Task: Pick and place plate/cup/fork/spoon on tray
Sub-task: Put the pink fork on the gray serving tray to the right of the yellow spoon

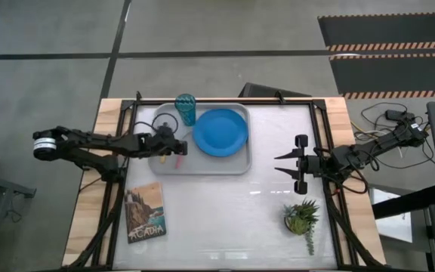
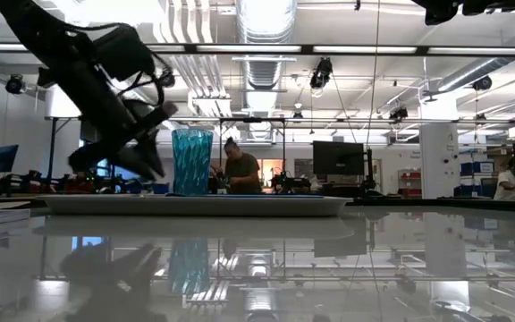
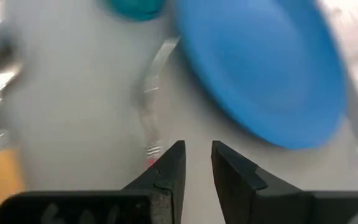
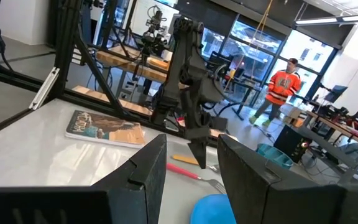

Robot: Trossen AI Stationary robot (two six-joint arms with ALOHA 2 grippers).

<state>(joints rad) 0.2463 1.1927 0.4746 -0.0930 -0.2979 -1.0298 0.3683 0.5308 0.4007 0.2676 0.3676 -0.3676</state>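
Hovering over the tray (image 1: 236, 162), left fingers (image 3: 166, 180) slightly spread above fork (image 4: 188, 172), right fingers (image 4: 145, 168) spread, spoon (image 3: 2, 174) in wrist view.

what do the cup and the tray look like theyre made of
The cup looks like translucent teal plastic: light passes through its rippled wall, though tinted glass can't be ruled out. The tray seems matte light grey plastic, with moulded rounded corners and a raised rim.

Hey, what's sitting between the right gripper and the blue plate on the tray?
Nothing but bare white tabletop. In the high view, the right gripper waits off the tray, and the stretch to the plate holds only the tray's rim.
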